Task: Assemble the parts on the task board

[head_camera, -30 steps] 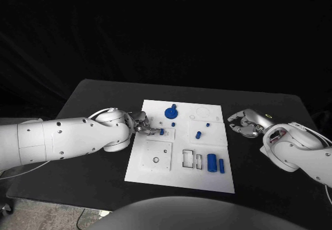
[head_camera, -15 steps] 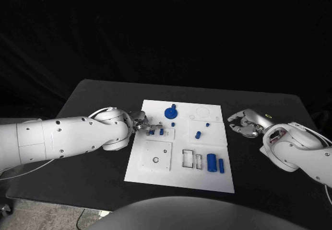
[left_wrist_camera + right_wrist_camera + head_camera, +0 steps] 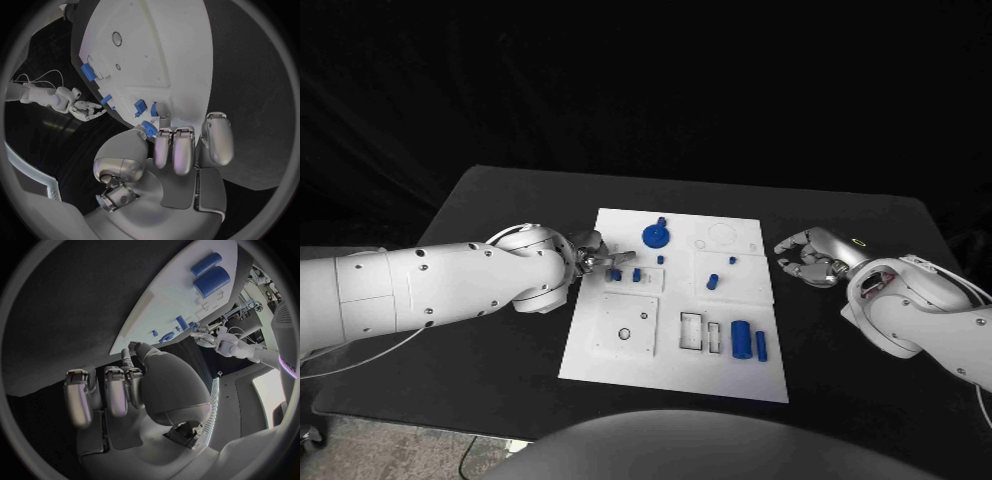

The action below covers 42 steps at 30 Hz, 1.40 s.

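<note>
**Left hand hovers empty at the board's edge**

The left hand [image 3: 596, 262] hovers empty over the board's [image 3: 675, 375] left side. The right hand [image 3: 808, 256], fingers curled and empty, hovers over the table [image 3: 488, 200] beside the board.

No text, label, brand, number or sign can be read in these views, apart from some partly legible lettering on the robot's body. The task board [image 3: 629, 345] carries only outlines and recesses, with no lettering that can be made out.
</note>
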Tool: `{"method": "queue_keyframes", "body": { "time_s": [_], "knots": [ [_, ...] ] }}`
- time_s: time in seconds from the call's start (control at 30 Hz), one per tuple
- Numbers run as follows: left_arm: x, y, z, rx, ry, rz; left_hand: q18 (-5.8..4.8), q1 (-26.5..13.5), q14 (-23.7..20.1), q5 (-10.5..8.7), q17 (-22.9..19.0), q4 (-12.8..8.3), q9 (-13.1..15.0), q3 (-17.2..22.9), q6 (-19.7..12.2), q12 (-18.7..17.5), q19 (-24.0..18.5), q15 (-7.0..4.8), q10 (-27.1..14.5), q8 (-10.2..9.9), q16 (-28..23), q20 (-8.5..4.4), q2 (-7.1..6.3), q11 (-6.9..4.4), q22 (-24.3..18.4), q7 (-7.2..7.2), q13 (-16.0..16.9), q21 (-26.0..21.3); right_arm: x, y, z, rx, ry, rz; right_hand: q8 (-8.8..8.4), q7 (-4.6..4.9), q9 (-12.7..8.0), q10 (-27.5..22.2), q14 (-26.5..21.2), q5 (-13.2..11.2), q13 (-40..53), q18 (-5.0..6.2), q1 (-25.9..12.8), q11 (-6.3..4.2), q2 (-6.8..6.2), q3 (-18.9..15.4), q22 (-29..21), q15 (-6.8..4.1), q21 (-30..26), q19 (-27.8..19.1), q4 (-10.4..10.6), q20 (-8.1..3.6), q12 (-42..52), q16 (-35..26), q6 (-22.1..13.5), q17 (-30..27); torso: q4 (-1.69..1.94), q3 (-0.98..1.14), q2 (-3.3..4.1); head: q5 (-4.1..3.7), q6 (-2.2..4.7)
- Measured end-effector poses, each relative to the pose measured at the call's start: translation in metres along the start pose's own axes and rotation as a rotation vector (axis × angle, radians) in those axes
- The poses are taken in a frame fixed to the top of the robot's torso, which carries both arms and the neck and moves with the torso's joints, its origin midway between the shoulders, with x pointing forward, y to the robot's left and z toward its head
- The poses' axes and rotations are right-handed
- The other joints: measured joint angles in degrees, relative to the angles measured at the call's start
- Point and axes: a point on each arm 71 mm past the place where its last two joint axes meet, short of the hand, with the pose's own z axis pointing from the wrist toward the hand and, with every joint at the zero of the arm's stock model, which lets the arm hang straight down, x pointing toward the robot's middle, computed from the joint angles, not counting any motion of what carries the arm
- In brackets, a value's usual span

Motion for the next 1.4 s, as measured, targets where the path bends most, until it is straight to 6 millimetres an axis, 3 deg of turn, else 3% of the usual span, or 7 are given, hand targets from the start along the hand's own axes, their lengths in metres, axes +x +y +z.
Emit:
{"method": "queue_keyframes", "body": {
  "time_s": [0.2, 0.47, 0.83, 0.97, 1.1, 1.27, 1.4],
  "knots": [
    [0.001, -0.001, 0.001, 0.005, 0.005, -0.013, 0.0, 0.9, 0.0, 3.03, 0.0, 0.1, 0.1, -0.2, 0.6, 0.0, 0.0, 0.0, 0.0, 0.5, 0.0, 0.0, 0.91, 0.0, 0.0, -0.18, 0.0, 0.0, 0.0, 0.0, 0.0, 0.0, 0.0, 0.0, 0.0, 0.0, 0.0, 0.0, 0.0, 0.0, 0.0, 0.0, 0.0, 0.0, 0.0, 0.0, 0.0, 0.0, 0.0, 0.0, 0.0, 0.0, 0.0, 0.0, 0.0, 0.0, 0.0, 0.0, 0.01, -0.01, 0.0],
    [0.001, -0.001, 0.001, 0.004, 0.01, -0.023, 0.0, 4.3, 0.0, 8.11, 0.0, -0.1, 0.1, 0.0, 0.6, 0.0, 0.0, 0.0, 0.0, 0.8, 0.0, 0.0, 0.57, 0.0, 0.0, -0.22, 0.0, 0.2, 0.0, 0.0, 0.0, 0.0, -0.001, 0.001, 0.0, 0.0, 0.0, 0.0, 0.0, 0.0, 0.0, 0.0, 0.0, 0.0, 0.0, 0.0, 0.0, 0.0, 0.0, 0.0, 0.0, 0.0, 0.0, 0.0, 0.0, 0.0, 0.03, 0.01, 0.01, -0.01, 0.0],
    [0.001, -0.001, 0.002, -0.002, 0.011, -0.023, 0.0, 6.8, 0.0, 9.35, 0.0, -0.1, 0.1, 0.4, 0.6, 0.0, 0.2, -0.01, -0.1, 1.0, 0.0, -0.22, -0.65, -0.13, 0.0, -0.22, 0.0, 0.5, 0.0, 0.0, 0.0, 0.0, -0.001, 0.001, 0.0, 0.0, 0.0, 0.0, 0.0, 0.2, 0.0, 0.01, 0.0, 0.0, 0.0, 0.0, 0.0, 0.0, 0.0, 0.0, 0.0, 0.0, 0.0, 0.0, 0.0, 0.0, 0.03, 0.02, -0.01, 0.01, 0.0],
    [0.0, 0.001, 0.0, -0.006, 0.006, -0.019, 0.0, 8.6, 0.0, 9.11, 0.0, -0.1, 0.1, 0.1, 0.8, 0.0, 0.4, -0.01, 0.0, 1.4, 0.0, -0.36, -2.47, -0.42, 0.0, -0.42, 0.0, 0.9, 0.0, -0.001, 0.0, 0.001, -0.005, 0.001, 0.0, 0.0, 0.0, 0.0, 0.0, 0.2, 0.0, 0.0, 0.0, 0.0, 0.0, 0.0, 0.0, 0.0, 0.0, 0.0, 0.0, 0.0, 0.0, 0.0, 0.0, 0.0, 0.04, 0.02, -0.02, 0.02, 0.0],
    [-0.009, 0.001, -0.004, 0.002, -0.02, -0.017, 0.0, 10.7, 0.0, 6.06, 0.0, -0.1, 0.4, -1.7, 1.1, 0.0, 0.5, -0.01, 0.0, 1.9, 0.0, -0.53, -4.6, -0.42, 0.0, -0.73, 0.0, 0.9, -0.001, -0.001, -0.001, -0.001, -0.014, 0.004, 0.0, 0.24, 0.0, -0.2, 0.2, 0.2, 0.0, 0.0, 0.0, 0.21, 0.0, 0.0, 0.0, 0.21, 0.0, -0.2, 0.0, 0.21, 0.0, 0.0, 0.2, 0.0, 0.04, 0.01, -0.04, 0.1, 0.0],
    [-0.049, -0.013, -0.012, 0.058, -0.129, -0.019, 0.0, 12.0, 0.2, 2.02, 0.0, -0.1, 0.9, -4.3, 0.8, 0.0, 0.5, -0.21, 0.0, 2.4, 0.0, -0.52, -7.65, -0.42, 0.0, -0.84, 0.0, 0.8, -0.004, 0.0, -0.004, -0.012, -0.038, 0.011, 0.29, 0.33, 0.0, 0.0, 0.2, 0.2, 0.0, 0.0, -0.3, 0.38, -0.33, 0.1, 0.0, 0.21, 0.0, 0.0, 0.1, 0.42, 0.0, 0.0, 0.7, 0.0, -0.02, 0.02, -0.03, 0.12, 0.0],
    [-0.077, -0.026, -0.019, 0.142, -0.227, -0.028, 0.01, 15.7, 0.0, 0.42, 0.0, -0.2, 1.0, -5.9, -3.0, -0.1, -1.3, 0.02, -0.1, 2.1, 0.0, 0.06, -9.31, -0.22, 0.0, 0.2, 0.0, -1.7, -0.007, 0.004, -0.006, -0.031, -0.062, 0.019, 0.42, 0.36, 0.0, 0.0, 0.2, 0.2, 0.0, 0.0, -0.4, 0.38, -0.38, 0.2, 0.0, 0.21, 0.0, 0.0, 0.2, 0.42, 0.0, 0.0, 1.1, 0.0, -0.13, 0.03, 0.03, 0.04, 0.0]
  ]
}}
